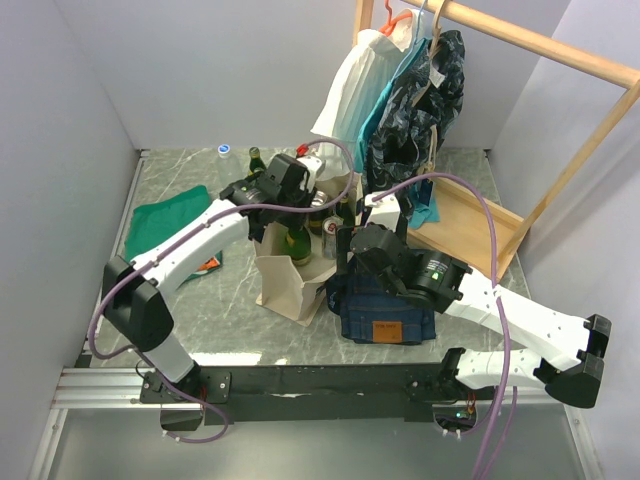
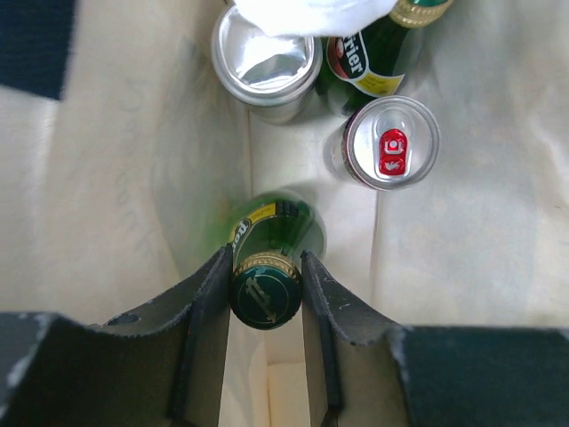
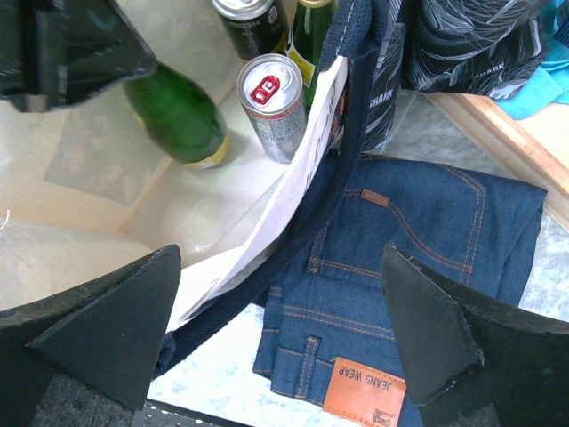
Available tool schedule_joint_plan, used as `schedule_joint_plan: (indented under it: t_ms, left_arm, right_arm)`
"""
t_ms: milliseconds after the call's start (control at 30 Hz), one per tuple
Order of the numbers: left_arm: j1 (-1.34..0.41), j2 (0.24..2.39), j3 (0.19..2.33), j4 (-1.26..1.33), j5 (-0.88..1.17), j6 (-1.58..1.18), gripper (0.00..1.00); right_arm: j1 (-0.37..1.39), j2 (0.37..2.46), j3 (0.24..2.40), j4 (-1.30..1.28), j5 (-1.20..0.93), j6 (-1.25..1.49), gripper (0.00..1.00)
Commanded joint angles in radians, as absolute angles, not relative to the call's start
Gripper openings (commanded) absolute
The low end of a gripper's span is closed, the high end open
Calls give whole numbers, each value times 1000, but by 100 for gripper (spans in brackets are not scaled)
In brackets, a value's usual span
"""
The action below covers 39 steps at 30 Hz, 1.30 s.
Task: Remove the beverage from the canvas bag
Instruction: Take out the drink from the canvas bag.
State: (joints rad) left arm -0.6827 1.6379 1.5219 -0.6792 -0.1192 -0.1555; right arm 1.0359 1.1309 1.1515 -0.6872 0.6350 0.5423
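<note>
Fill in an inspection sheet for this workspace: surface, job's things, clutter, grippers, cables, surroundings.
Surface: marbled grey table, crowded at the middle.
Job's things: canvas bag standing open; green bottle upright inside it, capped.
Clutter: red-tabbed can, plain can and second bottle in the bag; folded jeans beside it; green cloth at left.
Grippers: left gripper shut on the green bottle's neck; right gripper open, straddling the bag's rim.
Cables: purple cables loop along both arms.
Surroundings: wooden rack with hanging clothes; plain walls.
</note>
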Motion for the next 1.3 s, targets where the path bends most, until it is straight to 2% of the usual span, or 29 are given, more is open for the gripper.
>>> schedule_joint_plan:
  t_ms: [0,1267]
  left_arm:
    - [-680,1523,1626,-597,-127,-156,1]
    - [-678,1344,1747,-583,-143,-147,1]
  right_arm:
    - [1031,1106,1144,-661,646,557,100]
    - [1031,1115,1163,-680,641,580,99]
